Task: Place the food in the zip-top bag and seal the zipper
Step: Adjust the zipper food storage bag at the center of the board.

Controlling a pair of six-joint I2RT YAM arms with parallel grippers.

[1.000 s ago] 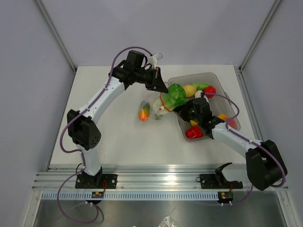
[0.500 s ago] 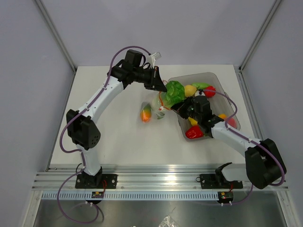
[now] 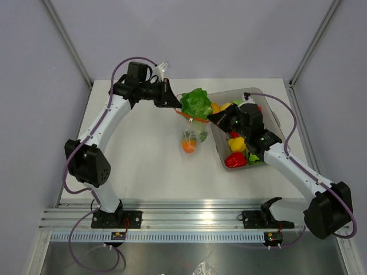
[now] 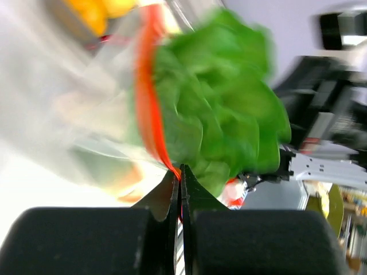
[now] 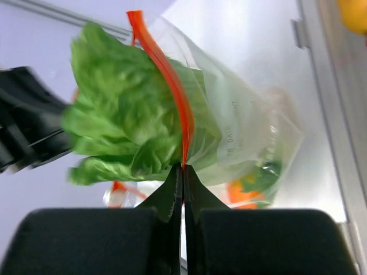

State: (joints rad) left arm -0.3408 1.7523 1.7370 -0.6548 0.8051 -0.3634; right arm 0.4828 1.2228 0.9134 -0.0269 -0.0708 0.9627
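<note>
Clamping the zipper (image 5: 172,91) at both ends, with the bag (image 5: 246,137) slung between the two grippers.

Left gripper (image 4: 179,173): jaws fully closed, tips nipping the red-orange strip at one end. Located just left of the bag in the top view, reaching in over the far-left part of the table (image 3: 143,166).

Right gripper (image 5: 182,167): jaws fully closed, tips nipping the same strip at the opposite end. Located at the left wall of the tub (image 3: 278,123), just beside the bag.

Bag: held up by the mouth, body hanging below the zipper toward the table. Positioned near the table centre, just left of the tub. Contact between bag bottom and table: not determinable.

Lettuce (image 3: 196,102): lodged in the bag mouth and crossed by the zipper. Most of the leaf outside and above the strip, lower part behind the clear plastic. Mouth not sealed.

Orange piece (image 3: 188,145): inside the bag, at the bottom, with a touch of green beside it.

Other food, in the tub:
- red pepper (image 3: 235,161), at the near-left corner;
- yellow piece (image 3: 237,144), just behind the pepper;
- lemon (image 3: 226,106), at the far-left side, just beside the lettuce;
- further pieces partly hidden under the right arm, not identifiable.

Left wrist view: blurred, with the strip, the lettuce and the closed tips readable but no fine detail of the bag.
</note>
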